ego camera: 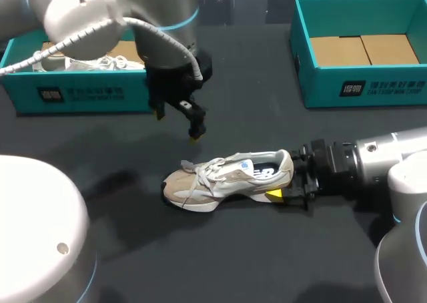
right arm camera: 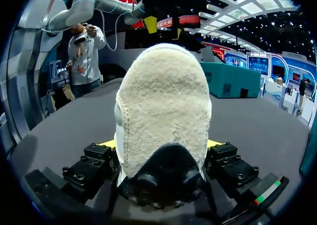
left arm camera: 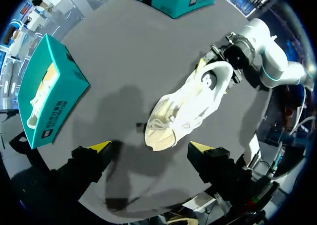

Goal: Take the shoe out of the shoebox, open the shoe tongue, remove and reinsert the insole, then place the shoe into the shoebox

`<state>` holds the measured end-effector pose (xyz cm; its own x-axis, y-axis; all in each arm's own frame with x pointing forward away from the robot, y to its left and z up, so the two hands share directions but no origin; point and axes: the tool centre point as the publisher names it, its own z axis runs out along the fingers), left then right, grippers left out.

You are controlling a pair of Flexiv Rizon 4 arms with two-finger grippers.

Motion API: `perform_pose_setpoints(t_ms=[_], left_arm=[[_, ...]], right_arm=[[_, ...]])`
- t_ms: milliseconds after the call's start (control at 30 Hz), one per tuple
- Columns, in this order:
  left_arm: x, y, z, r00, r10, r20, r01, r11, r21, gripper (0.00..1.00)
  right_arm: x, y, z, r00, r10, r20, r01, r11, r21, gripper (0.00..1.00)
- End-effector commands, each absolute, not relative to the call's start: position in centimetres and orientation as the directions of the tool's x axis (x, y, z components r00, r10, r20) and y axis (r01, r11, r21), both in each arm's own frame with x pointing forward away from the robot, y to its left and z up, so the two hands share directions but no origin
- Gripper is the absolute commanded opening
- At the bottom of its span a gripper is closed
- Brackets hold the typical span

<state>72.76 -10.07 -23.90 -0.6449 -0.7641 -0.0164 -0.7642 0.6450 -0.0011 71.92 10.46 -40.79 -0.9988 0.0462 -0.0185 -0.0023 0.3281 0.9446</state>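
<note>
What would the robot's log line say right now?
shoe: on table | right hand: shut on shoe heel | left hand: open, above shoe

Left gripper [left arm camera: 149,146] hangs open over the table [left arm camera: 143,51]; beige sneaker [left arm camera: 185,106] lies at its one o'clock, right gripper [left arm camera: 220,69] clasping the heel; teal shoebox [left arm camera: 59,113] at ten o'clock.

We are looking at a beige-and-white laced sneaker [ego camera: 227,176] standing on its sole mid-table, toe toward our left. An open teal shoebox [ego camera: 363,93] is sitting far right, another shoebox [ego camera: 80,95] far left holding a second sneaker [ego camera: 100,64].
</note>
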Motion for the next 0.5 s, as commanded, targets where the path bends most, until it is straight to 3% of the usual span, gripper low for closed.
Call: perform_pose_setpoints(t_ms=[33, 200, 267, 500], left_arm=[[73.9, -12.1, -23.8, -0.35, -0.922, -0.167, -0.929, 0.318, 0.188, 1.0], [73.9, -12.1, -23.8, -0.35, -0.922, -0.167, -0.929, 0.318, 0.188, 1.0], [73.7, -12.5, -24.3, -0.244, -0.95, -0.194, -0.96, 0.209, 0.186, 1.0], [71.7, -15.7, -24.7, -0.103, -0.962, -0.252, -0.973, 0.045, 0.228, 1.0]], right_arm=[[71.8, 10.5, -40.8, -0.999, 0.047, -0.019, -0.003, 0.33, 0.944, 0.0], [71.8, 10.5, -40.8, -0.999, 0.047, -0.019, -0.003, 0.33, 0.944, 0.0], [71.8, 10.5, -40.8, -0.999, 0.047, -0.019, -0.003, 0.33, 0.944, 0.0], [71.8, 10.5, -40.8, -0.999, 0.047, -0.019, -0.003, 0.33, 0.944, 0.0]])
